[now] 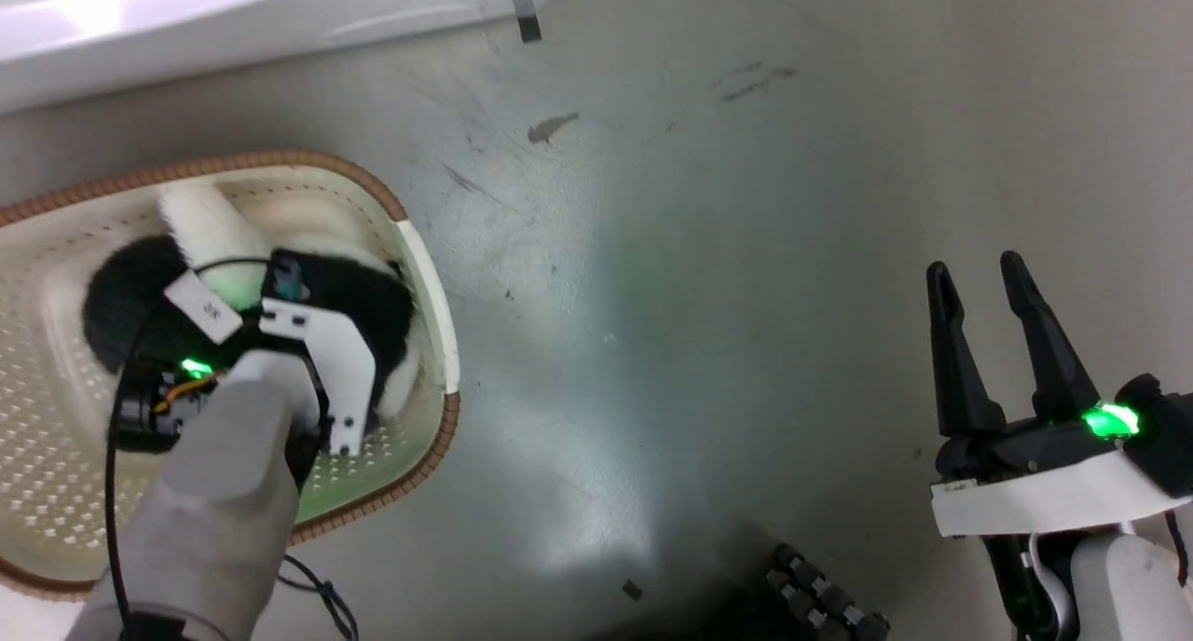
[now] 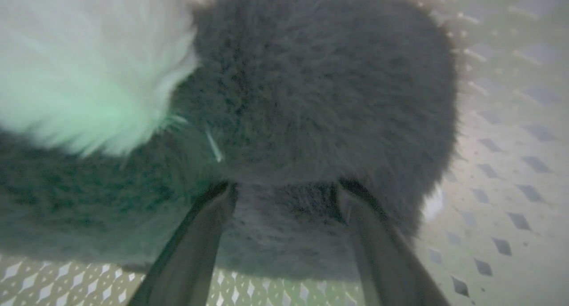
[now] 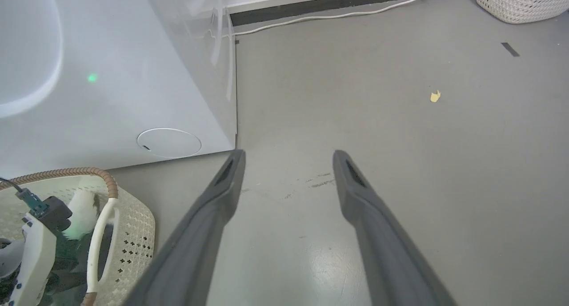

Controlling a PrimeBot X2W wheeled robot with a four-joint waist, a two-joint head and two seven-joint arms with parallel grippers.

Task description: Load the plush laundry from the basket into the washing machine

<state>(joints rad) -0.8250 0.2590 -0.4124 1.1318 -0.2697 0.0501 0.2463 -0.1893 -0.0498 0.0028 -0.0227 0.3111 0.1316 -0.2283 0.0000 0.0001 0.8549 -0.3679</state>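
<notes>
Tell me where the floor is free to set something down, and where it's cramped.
Free: the wide grey floor between the basket and the right gripper, running from the washing machine toward the robot. Crowded: inside the basket, where the left gripper is pressed into the plush laundry.

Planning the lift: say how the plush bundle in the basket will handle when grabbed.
The plush laundry looks soft and floppy: long fur, rounded lumps, so it should squash and sag. Fur may slip through the narrow-fingered left gripper.
</notes>
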